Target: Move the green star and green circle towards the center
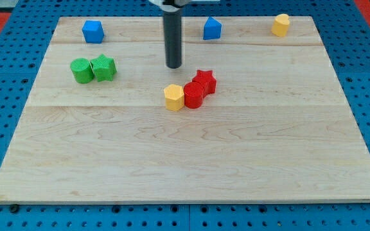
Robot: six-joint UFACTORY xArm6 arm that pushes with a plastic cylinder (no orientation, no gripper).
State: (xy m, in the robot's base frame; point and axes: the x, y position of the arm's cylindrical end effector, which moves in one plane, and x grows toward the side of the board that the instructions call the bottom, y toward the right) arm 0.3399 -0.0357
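Wooden board [185, 160] on a blue perforated surface [5, 77], holding eight blocks. Green circle [81, 70] and green star [104, 67]: side by side and touching, in the board's upper left part, circle on the view's left of the star, both well left of centre. Yellow hexagonal block [173, 97], red cylinder [193, 95] and red star [204, 81]: a touching cluster near the board's middle, running up toward the view's right. Blue cube [92, 31]: near the top edge, above the green pair. Blue house-shaped block [212, 29]: near the top edge, right of the rod. Yellow block [281, 25]: top right corner area. My tip [173, 66]: a plain rod end with no fingers, holding nothing; it stood touching no block, between the green star and the red star, just above the yellow hexagonal block.
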